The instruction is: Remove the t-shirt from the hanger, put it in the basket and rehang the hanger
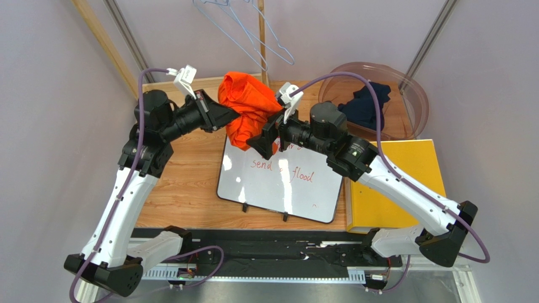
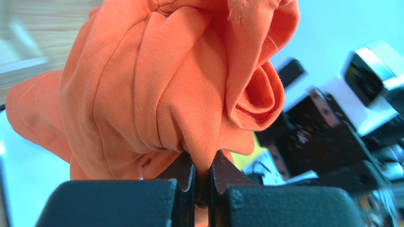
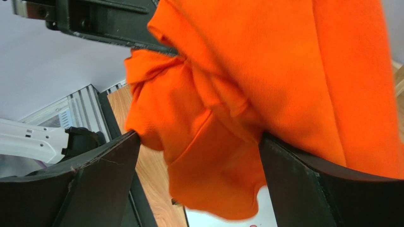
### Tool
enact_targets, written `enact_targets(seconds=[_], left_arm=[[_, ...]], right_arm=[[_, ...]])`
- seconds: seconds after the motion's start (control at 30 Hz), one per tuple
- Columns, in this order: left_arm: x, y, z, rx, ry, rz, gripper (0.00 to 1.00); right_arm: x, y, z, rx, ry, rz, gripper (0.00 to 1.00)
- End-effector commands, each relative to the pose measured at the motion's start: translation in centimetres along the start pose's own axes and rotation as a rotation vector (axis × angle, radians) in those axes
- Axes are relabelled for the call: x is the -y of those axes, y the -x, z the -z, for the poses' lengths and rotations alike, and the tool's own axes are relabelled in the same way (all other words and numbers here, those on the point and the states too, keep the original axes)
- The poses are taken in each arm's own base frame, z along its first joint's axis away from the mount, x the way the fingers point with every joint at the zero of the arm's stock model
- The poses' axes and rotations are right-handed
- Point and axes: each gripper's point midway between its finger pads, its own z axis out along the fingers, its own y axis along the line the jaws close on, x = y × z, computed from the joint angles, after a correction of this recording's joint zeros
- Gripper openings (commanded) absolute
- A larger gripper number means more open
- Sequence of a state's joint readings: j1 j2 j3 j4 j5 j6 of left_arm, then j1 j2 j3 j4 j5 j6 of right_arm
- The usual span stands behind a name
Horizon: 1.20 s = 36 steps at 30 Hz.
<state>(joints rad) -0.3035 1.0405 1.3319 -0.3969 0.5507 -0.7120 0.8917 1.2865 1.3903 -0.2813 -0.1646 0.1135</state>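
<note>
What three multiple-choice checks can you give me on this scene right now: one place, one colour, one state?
1. Where does the dark blue cloth lie? A on a chair; B in the clear tub; C in a cardboard box.
2. What colour is the t-shirt? A green; B white; C orange.
3. How do the fingers of the left gripper stand? A shut on the t-shirt; B wide open and empty; C shut on a pen.
Answers: 1 B, the top view shows it inside the tub at the far right. 2 C, it is bright orange in all three views. 3 A, the left wrist view shows both fingers pinching a fold of the fabric.
</note>
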Motion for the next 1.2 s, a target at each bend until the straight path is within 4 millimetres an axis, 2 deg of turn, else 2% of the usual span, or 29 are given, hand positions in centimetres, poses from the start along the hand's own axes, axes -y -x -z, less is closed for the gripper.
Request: enact_targets(seconds=[0.0,0.17,0.33,0.5,0.53,0.57,0.6,0.7,0.73,0.8,0.83,0.9,0.93,0.97,1.03,1.07,1.17], left_arm=[[7.6,0.6,1.4,-0.042,-0.351,-0.138,0.0],[8.7,-0.7,1.8,-0.097,-0.448,-0.116,0.0],[10.8,-2.1,2.5,-0.152,-0.59,-0.125,0.0],[12.4,-3.5,2.3,-0.231,-0.679,-0.115,0.0],[12.8,-3.8,2.2,-0.247,-0.692,-0.109,0.0],[12.8,-4.0,1.9,-0.256,-0.695,-0.104,0.0],[12.8,-4.1,1.8,-0.257,-0.692,-0.099,0.0],[12.9,-4.1,1.8,-0.26,-0.697,-0.093,0.0],[12.9,-4.2,1.8,-0.265,-0.698,-0.09,0.0],[12.9,-4.2,1.7,-0.263,-0.697,-0.083,0.0],[12.8,-4.2,1.5,-0.266,-0.693,-0.076,0.0],[12.7,-4.1,1.3,-0.255,-0.687,-0.083,0.0],[12.6,-3.8,1.2,-0.228,-0.674,-0.104,0.04],[12.3,-3.9,1.0,-0.224,-0.649,-0.099,0.19],[12.2,-3.6,1.0,-0.187,-0.638,-0.13,0.29],[12.1,-3.5,1.0,-0.181,-0.63,-0.132,0.37],[11.2,-3.5,0.4,-0.168,-0.569,-0.139,0.47]], right_arm=[[-0.2,3.3,-0.4,0.115,0.02,0.122,1.0],[2.7,3.7,-0.3,0.142,-0.138,0.16,1.0],[4.6,4.2,1.1,0.209,-0.257,0.198,1.0],[3.5,5.0,2.0,0.292,-0.205,0.219,1.0],[2.9,5.8,2.5,0.333,-0.182,0.228,1.0],[2.8,5.2,2.5,0.332,-0.173,0.23,0.98],[2.7,5.1,2.7,0.341,-0.169,0.229,0.95],[2.0,5.4,3.9,0.392,-0.144,0.222,0.76],[1.4,5.6,4.1,0.41,-0.109,0.222,0.55],[0.7,6.0,4.7,0.429,-0.08,0.206,0.36],[0.4,6.1,4.8,0.43,-0.066,0.2,0.18],[0.5,6.3,5.2,0.428,-0.078,0.165,0.0],[0.6,6.3,5.3,0.428,-0.083,0.158,0.0],[0.6,6.2,5.5,0.424,-0.086,0.125,0.0],[0.7,5.9,5.7,0.416,-0.089,0.107,0.0],[0.6,5.9,5.8,0.412,-0.089,0.097,0.0],[0.7,5.4,6.3,0.396,-0.097,0.057,0.0]])
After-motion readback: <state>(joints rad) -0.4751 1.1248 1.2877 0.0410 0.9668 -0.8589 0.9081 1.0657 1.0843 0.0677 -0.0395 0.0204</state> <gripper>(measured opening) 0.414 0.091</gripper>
